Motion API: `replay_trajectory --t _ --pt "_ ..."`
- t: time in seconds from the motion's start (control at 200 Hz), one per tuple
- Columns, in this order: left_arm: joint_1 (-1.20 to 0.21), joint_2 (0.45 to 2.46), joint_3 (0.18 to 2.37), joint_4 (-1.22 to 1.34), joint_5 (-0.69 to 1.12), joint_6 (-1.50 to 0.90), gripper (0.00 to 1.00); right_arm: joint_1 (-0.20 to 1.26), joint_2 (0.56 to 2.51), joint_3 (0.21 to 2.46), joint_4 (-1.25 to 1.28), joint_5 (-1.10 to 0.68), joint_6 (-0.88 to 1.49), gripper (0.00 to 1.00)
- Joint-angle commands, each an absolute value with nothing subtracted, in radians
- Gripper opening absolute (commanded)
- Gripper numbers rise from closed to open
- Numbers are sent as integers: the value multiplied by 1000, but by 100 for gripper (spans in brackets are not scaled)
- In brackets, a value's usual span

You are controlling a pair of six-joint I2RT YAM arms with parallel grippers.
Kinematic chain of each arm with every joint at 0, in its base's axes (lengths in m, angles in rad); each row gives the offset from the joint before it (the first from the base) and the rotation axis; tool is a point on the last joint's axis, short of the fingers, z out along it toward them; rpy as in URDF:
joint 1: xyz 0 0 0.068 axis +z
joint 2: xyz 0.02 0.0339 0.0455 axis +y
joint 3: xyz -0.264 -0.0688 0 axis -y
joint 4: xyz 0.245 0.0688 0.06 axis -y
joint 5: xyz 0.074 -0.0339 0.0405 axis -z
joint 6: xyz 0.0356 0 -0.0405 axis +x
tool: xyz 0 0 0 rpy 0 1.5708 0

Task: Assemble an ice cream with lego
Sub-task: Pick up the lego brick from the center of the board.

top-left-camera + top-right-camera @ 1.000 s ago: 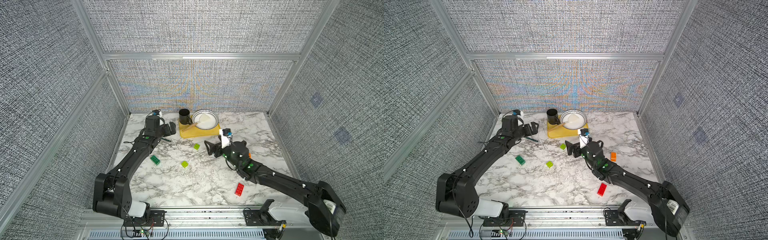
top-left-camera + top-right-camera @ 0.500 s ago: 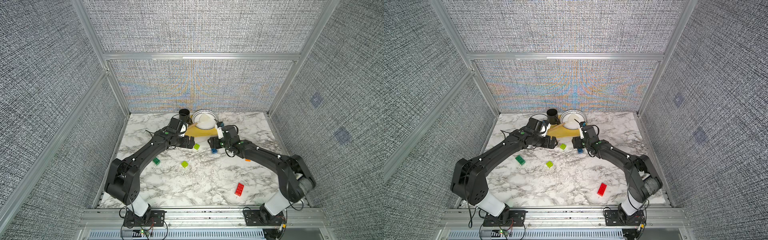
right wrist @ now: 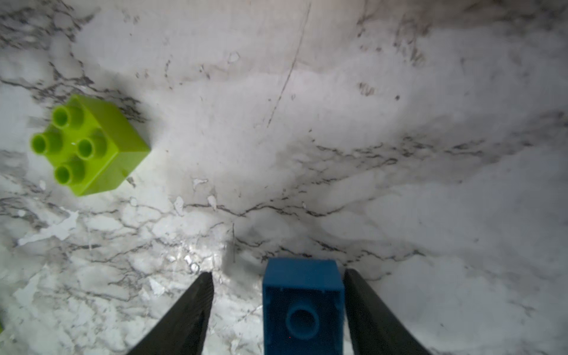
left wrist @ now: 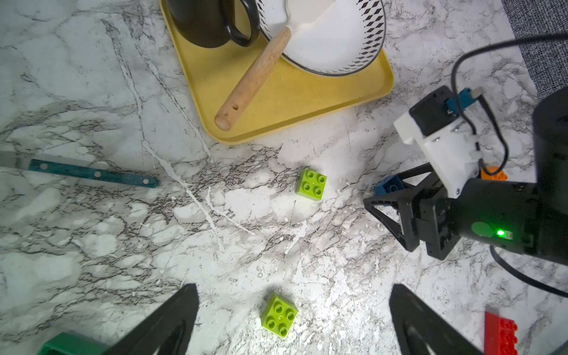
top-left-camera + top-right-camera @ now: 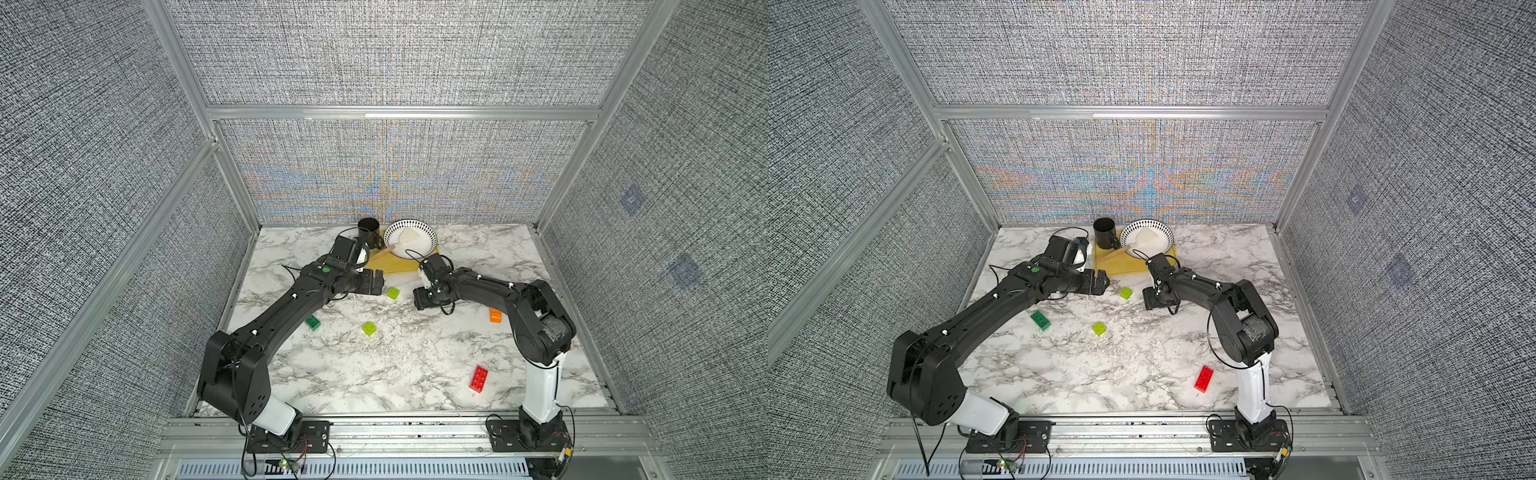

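The lego bricks lie singly on the marble; no ice cream stack is in view. My right gripper [image 3: 278,273] [image 5: 419,299] stands open around the blue brick [image 3: 302,304]. That brick lies on its side against one finger, with a gap to the other. My left gripper [image 4: 293,288] [image 5: 378,282] hangs wide open above a lime-green brick [image 4: 279,315] [image 5: 369,328]. A second lime-green brick [image 5: 393,293] [image 3: 89,144] sits between the two grippers. The dark green brick [image 5: 313,321] lies by the left arm, the orange brick [image 5: 495,316] behind the right arm, and the red brick [image 5: 479,379] front right.
At the back stands a yellow tray [image 5: 399,266] with a black mug [image 5: 369,232], a patterned bowl [image 5: 409,239] and a wooden-handled spatula [image 4: 252,80]. A teal-handled knife [image 4: 92,175] lies on the table back left. Padded walls enclose three sides.
The right gripper swung back over the blue brick, came down around it, and its jaws narrowed. The left arm swung from the back left corner toward the middle.
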State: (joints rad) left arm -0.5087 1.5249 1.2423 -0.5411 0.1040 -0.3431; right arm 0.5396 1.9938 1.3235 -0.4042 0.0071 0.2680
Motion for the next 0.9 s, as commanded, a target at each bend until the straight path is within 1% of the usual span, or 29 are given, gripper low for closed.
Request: replay_trajectory --t 0.0,0.11,0.275,0.335,0.41,0.47,0.596,0.696,0.761,0.811,0.896 --pt "-509 1514 1241 -544 94 -367 100 539 2009 1325 -454 34 278 61" --pt "-509 1506 1238 -538 100 -378 100 538 2016 1328 -456 33 277 46" --pt "-509 1500 1234 -530 120 -384 100 530 2001 1332 -447 7 270 14" --pt "-509 1499 1233 -525 135 -385 100 524 1963 1312 -426 -18 267 5" --pt "-509 1502 1228 -511 176 -387 100 503 1881 1252 -350 -136 262 4" --pt "-509 1515 1229 -498 228 -397 99 473 1790 1187 -246 -302 262 3" --pt "-509 1550 1233 -456 359 -447 98 409 1593 991 102 -694 336 1" --pt "-508 1578 1244 -414 471 -513 97 399 1489 862 381 -907 437 0" --pt "-509 1597 1254 -376 555 -578 97 412 1457 812 508 -974 472 0" --pt "-509 1610 1263 -346 613 -634 97 424 1434 768 544 -969 459 0" --pt "-515 1626 1273 -306 654 -713 97 437 1401 723 592 -965 435 0"
